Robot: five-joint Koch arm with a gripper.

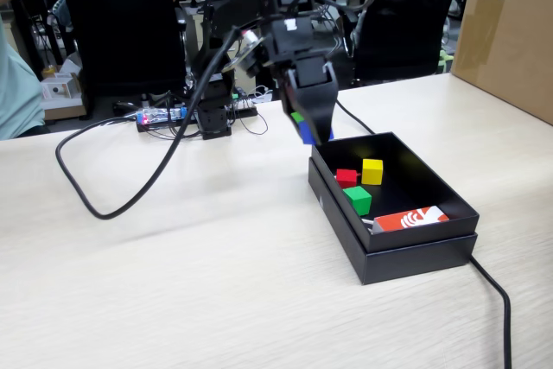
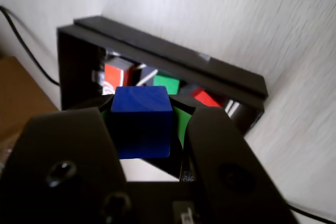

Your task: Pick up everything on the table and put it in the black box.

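- Nearest me, the black box sits on the bench with the green cube, red cube, yellow cube and a red-and-white card inside.
- Just beyond its far corner, the claw hangs clamped on the blue cube.
- Looks like the last carry; next it must move over the box and let go.

Blue cube held in gripper jaws, above table just by black box far-left corner. Red cube, yellow cube, green cube inside box, close together, upright.
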